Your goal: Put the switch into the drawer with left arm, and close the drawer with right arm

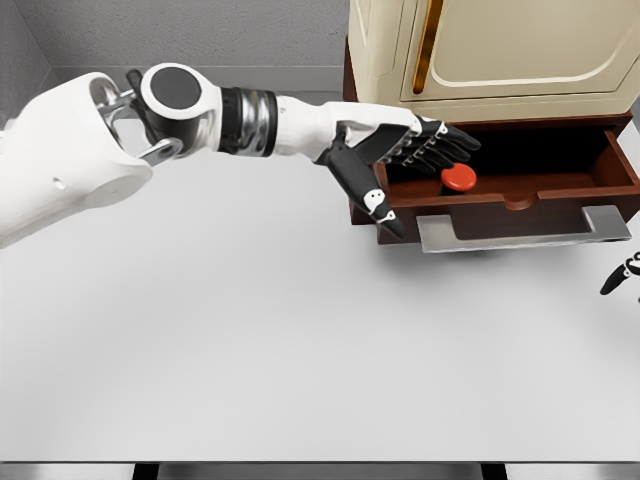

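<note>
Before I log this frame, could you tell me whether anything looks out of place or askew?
Nothing stands out. The red switch sits inside the open drawer, the left hand hovers open above it, and only the right hand's fingertips show at the right edge.

One worktop fills the scene. At its far right stands one cream cabinet with one open brown drawer, bearing one grey handle. One red switch lies inside. Two hands show: the left hand whole, the right hand only as what seems a fingertip or two.
</note>
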`<move>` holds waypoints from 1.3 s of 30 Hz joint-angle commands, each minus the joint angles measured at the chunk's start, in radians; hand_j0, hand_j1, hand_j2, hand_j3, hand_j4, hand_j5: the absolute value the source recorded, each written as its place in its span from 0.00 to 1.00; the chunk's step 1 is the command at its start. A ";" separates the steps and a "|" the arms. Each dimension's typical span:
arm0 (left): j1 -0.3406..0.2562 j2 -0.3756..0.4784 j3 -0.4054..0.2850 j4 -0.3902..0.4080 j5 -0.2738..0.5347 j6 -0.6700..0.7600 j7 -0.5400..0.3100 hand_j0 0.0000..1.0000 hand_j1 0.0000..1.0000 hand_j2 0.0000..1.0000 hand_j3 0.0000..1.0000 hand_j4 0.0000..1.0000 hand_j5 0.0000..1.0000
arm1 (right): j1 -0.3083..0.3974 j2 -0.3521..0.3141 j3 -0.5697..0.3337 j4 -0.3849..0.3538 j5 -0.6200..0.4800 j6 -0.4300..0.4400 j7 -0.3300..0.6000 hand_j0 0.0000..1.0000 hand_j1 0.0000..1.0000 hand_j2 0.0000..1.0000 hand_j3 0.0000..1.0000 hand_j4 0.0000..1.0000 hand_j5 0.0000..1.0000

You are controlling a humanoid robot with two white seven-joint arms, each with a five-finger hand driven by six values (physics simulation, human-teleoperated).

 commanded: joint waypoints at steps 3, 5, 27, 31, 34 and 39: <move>0.006 -0.022 0.001 0.022 -0.009 0.000 0.000 1.00 1.00 1.00 1.00 1.00 1.00 | -0.002 -0.008 -0.001 0.000 -0.006 0.003 0.000 0.59 0.59 0.59 0.59 0.59 0.59; 0.009 -0.037 0.001 0.050 -0.009 0.000 0.000 1.00 1.00 1.00 1.00 1.00 1.00 | -0.002 -0.008 -0.001 0.000 -0.006 0.003 0.000 0.59 0.59 0.59 0.59 0.59 0.59; 0.014 -0.242 0.005 0.240 -0.087 -0.034 -0.072 1.00 1.00 1.00 1.00 1.00 1.00 | -0.002 -0.009 -0.001 0.000 -0.006 0.003 0.000 0.59 0.59 0.59 0.59 0.59 0.59; 0.000 -0.223 0.027 0.183 -0.073 -0.044 -0.126 1.00 1.00 1.00 1.00 1.00 1.00 | -0.002 -0.009 -0.001 0.000 -0.008 0.003 0.000 0.59 0.59 0.59 0.59 0.59 0.59; -0.006 -0.207 0.094 0.180 -0.044 -0.043 -0.126 1.00 1.00 1.00 1.00 1.00 1.00 | -0.002 -0.009 -0.001 0.000 -0.006 0.003 0.000 0.59 0.59 0.59 0.59 0.59 0.59; -0.017 -0.206 0.145 0.180 -0.035 -0.043 -0.126 1.00 1.00 1.00 1.00 1.00 1.00 | -0.002 -0.009 -0.001 0.000 -0.008 0.003 0.000 0.58 0.58 0.58 0.58 0.58 0.58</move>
